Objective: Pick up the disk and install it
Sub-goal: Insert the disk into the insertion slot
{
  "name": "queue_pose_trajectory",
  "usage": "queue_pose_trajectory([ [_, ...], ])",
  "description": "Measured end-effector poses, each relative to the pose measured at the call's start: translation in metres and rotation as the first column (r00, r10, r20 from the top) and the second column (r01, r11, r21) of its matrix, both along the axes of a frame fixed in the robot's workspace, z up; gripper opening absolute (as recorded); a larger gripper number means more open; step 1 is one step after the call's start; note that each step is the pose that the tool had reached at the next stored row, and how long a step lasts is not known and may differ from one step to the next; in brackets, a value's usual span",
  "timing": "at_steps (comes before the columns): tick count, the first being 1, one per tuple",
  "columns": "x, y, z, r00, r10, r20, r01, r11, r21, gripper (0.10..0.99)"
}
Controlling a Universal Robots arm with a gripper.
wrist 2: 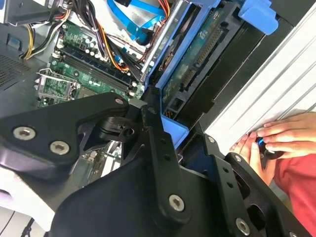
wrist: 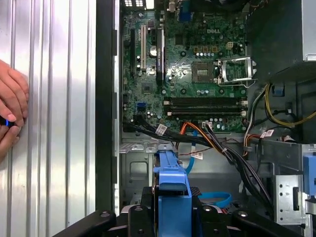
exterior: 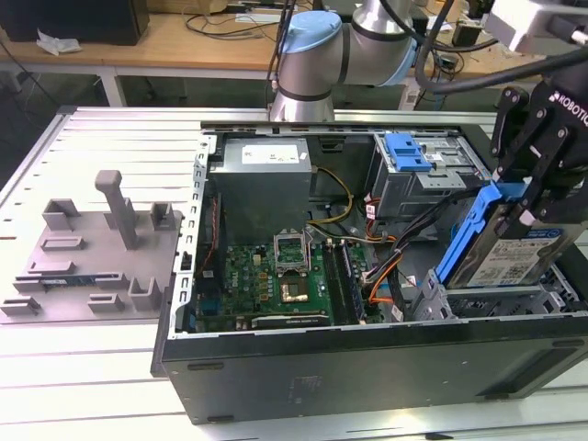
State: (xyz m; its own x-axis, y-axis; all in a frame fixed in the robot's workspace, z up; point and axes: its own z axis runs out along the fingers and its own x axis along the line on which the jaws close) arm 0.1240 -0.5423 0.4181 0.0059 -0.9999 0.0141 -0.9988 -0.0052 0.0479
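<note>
In the exterior view, the disk (exterior: 510,257), silver with a white-and-blue label and a blue bracket (exterior: 466,234) along its edge, hangs tilted over the drive cage (exterior: 441,299) at the front of the open computer case, on the exterior view's right. My gripper (exterior: 535,204) is shut on the disk's upper end. The second wrist view looks along the disk's green circuit side (wrist 2: 197,64), with the black gripper (wrist 2: 163,123) links close to the camera. In the first wrist view, the blue bracket (wrist: 173,182) sits between my fingers (wrist: 148,200), above the cage floor.
The case holds a motherboard (exterior: 276,285), a grey power supply (exterior: 266,179), an upper bay with a blue latch (exterior: 409,152), and cables (wrist: 222,145) beside the cage. A grey fixture (exterior: 92,257) stands outside the case on the exterior view's left. A person's hands (wrist 2: 281,138) (wrist: 10,113) rest on the slatted table.
</note>
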Motion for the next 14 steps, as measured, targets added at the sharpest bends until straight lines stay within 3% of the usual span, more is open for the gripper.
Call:
queue_pose_trajectory([
  [7,0.0000,-0.0014,-0.0110,1.0000,0.000,0.0000,0.000,1.0000,0.003,0.365],
  [14,0.0000,-0.0028,-0.0278,1.0000,0.001,0.0000,-0.001,1.0000,0.004,0.365],
])
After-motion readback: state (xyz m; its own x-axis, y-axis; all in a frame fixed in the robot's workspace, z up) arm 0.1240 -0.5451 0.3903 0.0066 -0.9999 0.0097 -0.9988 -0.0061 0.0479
